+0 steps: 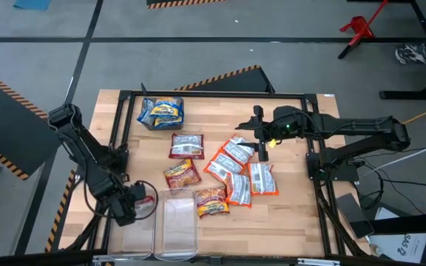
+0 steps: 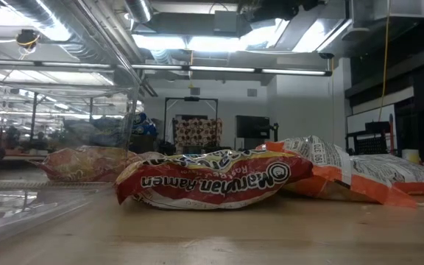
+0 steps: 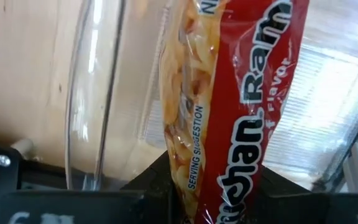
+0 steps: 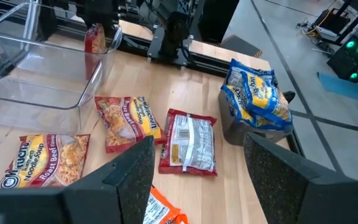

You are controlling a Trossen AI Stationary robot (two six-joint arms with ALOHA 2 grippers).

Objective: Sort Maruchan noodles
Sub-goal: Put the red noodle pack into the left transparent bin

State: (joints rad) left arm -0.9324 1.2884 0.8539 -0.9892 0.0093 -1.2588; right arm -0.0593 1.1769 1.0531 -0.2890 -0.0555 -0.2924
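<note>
a: nearest the camera, the left gripper [image 1: 140, 201] pinches a crinkly red packet [image 3: 229, 106] upright, hanging over the rim of the clear bins [image 1: 177, 225] at the table's front edge. glossy film, noodles showing through it.

b: and the rest?

a: flat red packets lie on the pale wood table [image 1: 287, 214]: one [image 1: 211, 201] touching the bin's side, two more [image 1: 181, 173] [image 1: 186, 145] behind it. orange-and-white packets [image 1: 241, 171] overlap in a loose heap just beside them.

b: blue ones?

a: blue-and-yellow packets [image 1: 161, 111] are piled at the far side, in a dark tub.

b: the right gripper [image 1: 260, 142]?

a: fingers spread, holding nothing, above the orange heap's far edge.
</note>
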